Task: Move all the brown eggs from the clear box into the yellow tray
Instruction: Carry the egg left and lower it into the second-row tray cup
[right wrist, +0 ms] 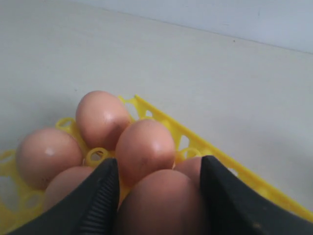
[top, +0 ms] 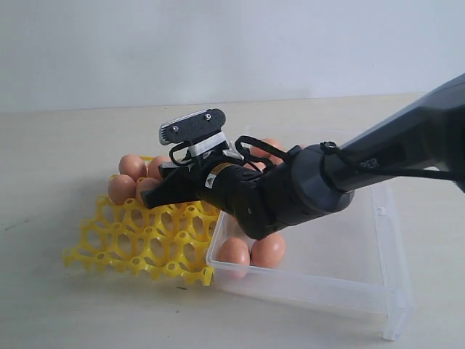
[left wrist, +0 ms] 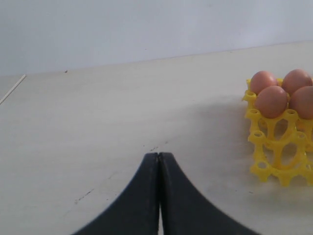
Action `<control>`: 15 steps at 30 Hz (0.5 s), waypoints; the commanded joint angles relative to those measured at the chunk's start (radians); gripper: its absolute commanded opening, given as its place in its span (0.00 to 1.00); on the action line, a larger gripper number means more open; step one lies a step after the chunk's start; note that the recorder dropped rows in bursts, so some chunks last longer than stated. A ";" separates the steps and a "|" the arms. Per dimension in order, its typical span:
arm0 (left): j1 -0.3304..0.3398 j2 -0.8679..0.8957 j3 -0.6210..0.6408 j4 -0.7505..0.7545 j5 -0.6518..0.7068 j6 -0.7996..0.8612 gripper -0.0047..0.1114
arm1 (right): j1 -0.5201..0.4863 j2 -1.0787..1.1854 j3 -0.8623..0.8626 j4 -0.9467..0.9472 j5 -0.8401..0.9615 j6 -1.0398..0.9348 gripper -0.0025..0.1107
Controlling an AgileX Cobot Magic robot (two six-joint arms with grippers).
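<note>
Nearest to us, in the right wrist view, is a brown egg (right wrist: 156,205) clasped between the fingers of the right gripper (right wrist: 159,169), which hangs over the far rows of the yellow tray (top: 123,243), just beside at least four brown eggs seated in cups there. We judge the task well short of half done: most cups are bare, and the clear box (top: 381,240) holds two eggs at its near corner, with at least one more partly hidden behind the arm. The left gripper (left wrist: 159,161) has its fingers pressed together over bare table (left wrist: 98,122), apart from the tray
</note>
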 commanded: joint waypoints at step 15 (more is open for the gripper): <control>0.001 -0.006 -0.004 -0.007 -0.014 -0.004 0.04 | 0.002 0.014 -0.005 0.011 -0.090 0.004 0.02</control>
